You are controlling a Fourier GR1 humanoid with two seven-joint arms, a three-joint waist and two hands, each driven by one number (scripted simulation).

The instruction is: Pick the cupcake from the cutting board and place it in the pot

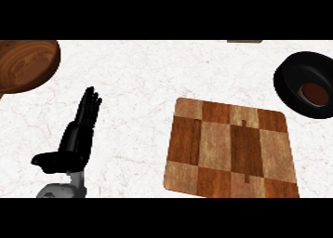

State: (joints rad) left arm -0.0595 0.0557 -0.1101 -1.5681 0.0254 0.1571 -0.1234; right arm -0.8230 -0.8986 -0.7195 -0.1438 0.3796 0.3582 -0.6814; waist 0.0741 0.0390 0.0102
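Note:
The checkered wooden cutting board point(229, 148) lies right of centre with nothing on it. At the right edge stands the black pot point(298, 76), and a round brown cupcake point(315, 93) sits inside it, seen from above. My left hand point(78, 135) is at the left, well away from the board, fingers straight and pointing up, holding nothing. No right hand shows anywhere in the head view.
A large wooden bowl point(19, 65) stands at the top left corner. The white marble counter point(142, 79) stretches between the bowl, the hand and the board. A small brown edge point(244, 41) shows at the counter's far side.

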